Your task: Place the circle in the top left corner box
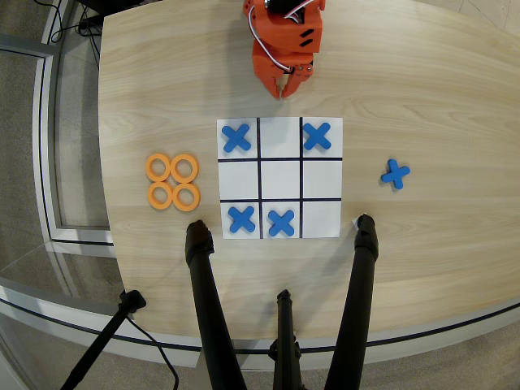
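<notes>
Several flat orange rings (172, 181) lie in a two-by-two cluster on the wooden table, left of the paper grid (280, 178) in the overhead view. Blue crosses lie in the grid's top left (236, 138), top right (317, 136), bottom left (241, 219) and bottom middle (281, 223) cells. The only corner cell without a cross is the bottom right one (322, 218) in this view. My orange gripper (287, 89) hangs above the table just beyond the grid's top edge, far from the rings. Its jaws look shut and hold nothing.
A spare blue cross (396, 173) lies on the table right of the grid. Black tripod legs (205, 301) (357, 292) stand on the table's near edge below the grid. The table's left edge (104, 162) runs close to the rings.
</notes>
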You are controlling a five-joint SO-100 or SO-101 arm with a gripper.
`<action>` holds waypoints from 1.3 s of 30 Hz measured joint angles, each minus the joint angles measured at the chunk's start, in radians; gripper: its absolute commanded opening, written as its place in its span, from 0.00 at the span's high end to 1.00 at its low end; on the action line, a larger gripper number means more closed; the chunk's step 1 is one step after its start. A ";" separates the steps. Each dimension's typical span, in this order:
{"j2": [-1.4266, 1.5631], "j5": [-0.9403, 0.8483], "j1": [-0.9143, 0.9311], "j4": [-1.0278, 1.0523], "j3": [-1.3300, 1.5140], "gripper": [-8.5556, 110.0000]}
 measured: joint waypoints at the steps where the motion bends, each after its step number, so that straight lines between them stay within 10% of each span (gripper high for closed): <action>1: 0.000 0.000 0.000 0.000 0.000 0.80; 39: -1.322 -0.012 0.443 -0.356 -1.052 0.76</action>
